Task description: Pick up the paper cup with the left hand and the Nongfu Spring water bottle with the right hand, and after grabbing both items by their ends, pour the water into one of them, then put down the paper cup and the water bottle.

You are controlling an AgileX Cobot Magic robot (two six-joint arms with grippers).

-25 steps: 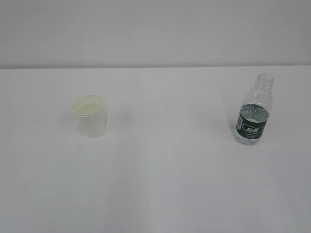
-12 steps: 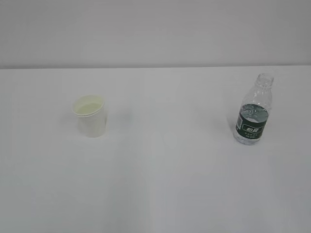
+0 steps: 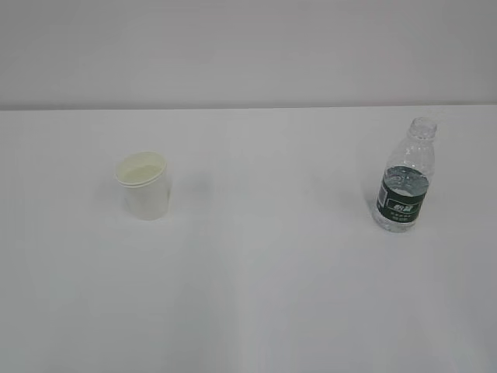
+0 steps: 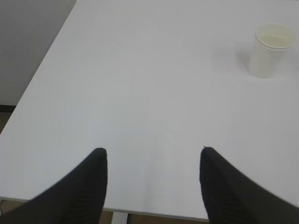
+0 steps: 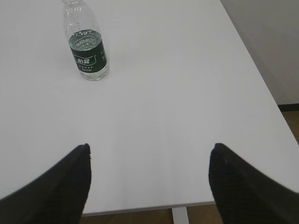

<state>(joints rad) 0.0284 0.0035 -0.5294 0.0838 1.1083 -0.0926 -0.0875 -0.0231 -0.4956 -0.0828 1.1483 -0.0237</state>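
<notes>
Both claws hang over the near worktop edge, left claw and right claw spread apart, empty. Farther off, the cup stands upright at left, mouth up; the bottle stands upright at right, neck up.

A white table meets a pale grey wall behind it.

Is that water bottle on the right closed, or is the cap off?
Open. The water bottle stands upright on the table, its bare clear neck showing no cap.
</notes>
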